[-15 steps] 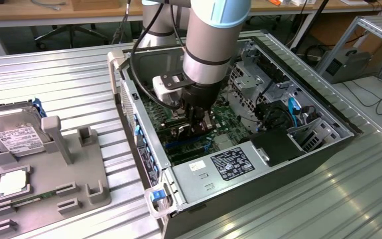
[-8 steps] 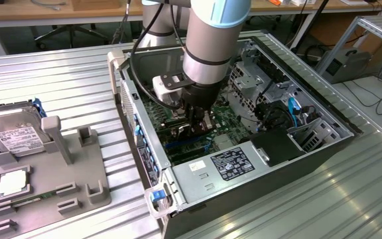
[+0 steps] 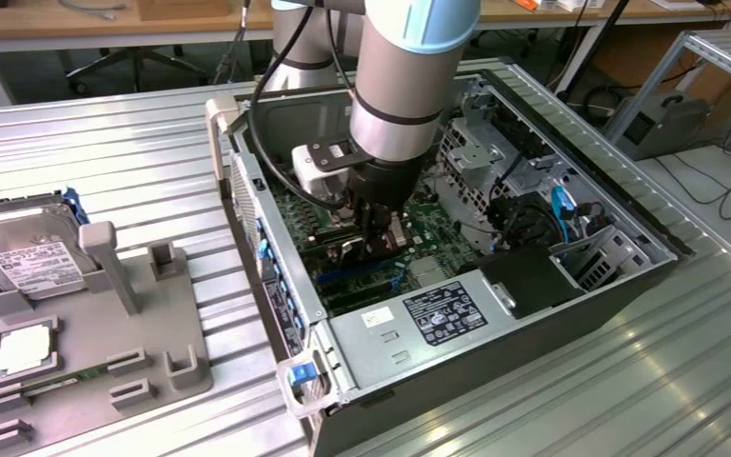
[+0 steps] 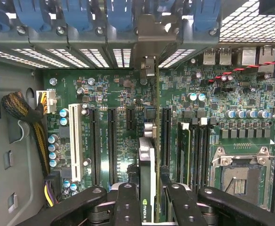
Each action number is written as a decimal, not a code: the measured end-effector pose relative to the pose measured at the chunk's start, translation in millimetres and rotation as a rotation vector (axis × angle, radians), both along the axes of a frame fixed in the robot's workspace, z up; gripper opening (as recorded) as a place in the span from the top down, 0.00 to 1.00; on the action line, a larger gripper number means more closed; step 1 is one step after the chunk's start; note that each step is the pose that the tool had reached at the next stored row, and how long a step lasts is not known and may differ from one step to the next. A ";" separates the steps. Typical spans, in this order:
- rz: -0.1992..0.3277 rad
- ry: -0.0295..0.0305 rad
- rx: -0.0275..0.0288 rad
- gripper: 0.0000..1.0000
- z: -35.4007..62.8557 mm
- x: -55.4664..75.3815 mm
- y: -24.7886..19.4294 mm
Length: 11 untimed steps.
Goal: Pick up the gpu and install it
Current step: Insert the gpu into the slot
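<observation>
Black gpu (image 4: 147, 165) within end effector (image 4: 151, 200)

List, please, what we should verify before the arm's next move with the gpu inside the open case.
1. Grip: claw closed on the gpu: ok.
2. gpu standing on edge over the motherboard: ok.
3. gpu seated in its slot: cannot tell.
4. Yellow and black cable bundle apart from the gpu: ok.
5. Neighbouring long black slots free of cards: ok.

Green motherboard (image 4: 123, 96), black gpu (image 4: 147, 200).
</observation>
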<state>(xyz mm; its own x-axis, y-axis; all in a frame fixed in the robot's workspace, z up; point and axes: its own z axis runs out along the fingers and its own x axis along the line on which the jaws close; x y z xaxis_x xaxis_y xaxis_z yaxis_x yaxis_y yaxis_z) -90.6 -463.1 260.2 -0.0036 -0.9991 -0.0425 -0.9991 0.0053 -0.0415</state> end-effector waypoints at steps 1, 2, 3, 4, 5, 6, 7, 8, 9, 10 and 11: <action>-0.001 -0.0002 0.0003 0.73 0.8 0.0 0.0; -0.001 0.0000 0.0000 0.73 2.2 0.0 0.0; -0.002 0.0001 -0.0001 0.73 2.7 0.0 0.0; -0.002 0.0001 0.0001 0.73 2.9 0.0 0.0; -0.003 0.0000 0.0001 0.73 2.9 0.0 0.0; -0.004 0.0000 0.0001 0.73 2.9 0.0 0.0; -0.007 0.0001 0.0001 0.73 3.0 0.0 0.0; -0.012 0.0001 -0.0001 0.73 3.1 0.0 -0.1; -0.017 0.0001 -0.0002 0.73 3.1 0.0 -0.1; -0.021 0.0002 -0.0003 0.73 3.1 0.0 -0.1; -0.026 0.0002 -0.0005 0.73 3.1 0.0 -0.1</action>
<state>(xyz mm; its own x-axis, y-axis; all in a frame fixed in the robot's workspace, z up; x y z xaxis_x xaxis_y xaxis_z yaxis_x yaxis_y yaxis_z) -90.7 -463.2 263.3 -0.0294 -0.9987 -0.0421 -0.9987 0.0311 -0.0414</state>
